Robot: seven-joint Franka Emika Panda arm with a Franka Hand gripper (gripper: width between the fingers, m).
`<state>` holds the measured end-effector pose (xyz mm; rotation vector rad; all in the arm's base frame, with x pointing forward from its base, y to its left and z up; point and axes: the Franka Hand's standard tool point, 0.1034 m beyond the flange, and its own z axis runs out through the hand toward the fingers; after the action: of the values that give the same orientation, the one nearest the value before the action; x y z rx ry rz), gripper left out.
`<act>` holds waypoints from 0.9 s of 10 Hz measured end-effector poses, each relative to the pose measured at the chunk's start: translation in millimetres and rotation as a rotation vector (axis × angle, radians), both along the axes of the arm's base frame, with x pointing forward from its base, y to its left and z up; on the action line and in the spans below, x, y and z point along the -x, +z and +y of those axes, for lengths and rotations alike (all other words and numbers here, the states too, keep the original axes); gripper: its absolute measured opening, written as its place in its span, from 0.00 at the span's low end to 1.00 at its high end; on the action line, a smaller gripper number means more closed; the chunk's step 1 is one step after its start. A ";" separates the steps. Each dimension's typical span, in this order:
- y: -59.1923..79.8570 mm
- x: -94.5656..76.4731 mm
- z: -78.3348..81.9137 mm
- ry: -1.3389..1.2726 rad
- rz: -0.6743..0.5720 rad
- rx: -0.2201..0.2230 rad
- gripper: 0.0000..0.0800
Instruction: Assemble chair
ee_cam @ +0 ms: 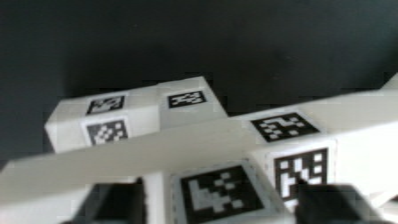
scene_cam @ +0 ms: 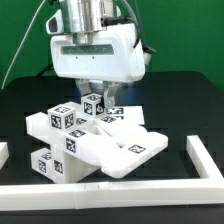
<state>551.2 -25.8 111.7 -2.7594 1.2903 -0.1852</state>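
The white two-finger gripper (scene_cam: 101,93) is poised over the matte white tagged plastic chair pieces (scene_cam: 95,140); whether its jaws are released cannot be told. Placement appears in hand; a clean lift is required next.

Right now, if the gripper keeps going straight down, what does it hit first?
Probably the tagged white chair block directly beneath the gripper, at the top of the pile of chair pieces. The remaining gap between them is unclear.

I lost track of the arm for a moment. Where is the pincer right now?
In the exterior view the pincer hangs near the middle, just above the pile of white chair pieces on the black table.
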 end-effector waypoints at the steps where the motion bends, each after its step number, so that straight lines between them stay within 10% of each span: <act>1: 0.0 0.0 0.0 0.000 0.000 0.000 0.63; 3: -0.1 0.0 0.0 0.000 0.000 0.000 0.80; 9: -0.2 0.1 -0.1 0.000 0.000 0.000 0.81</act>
<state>551.1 -25.8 111.5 -2.7597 1.2904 -0.1848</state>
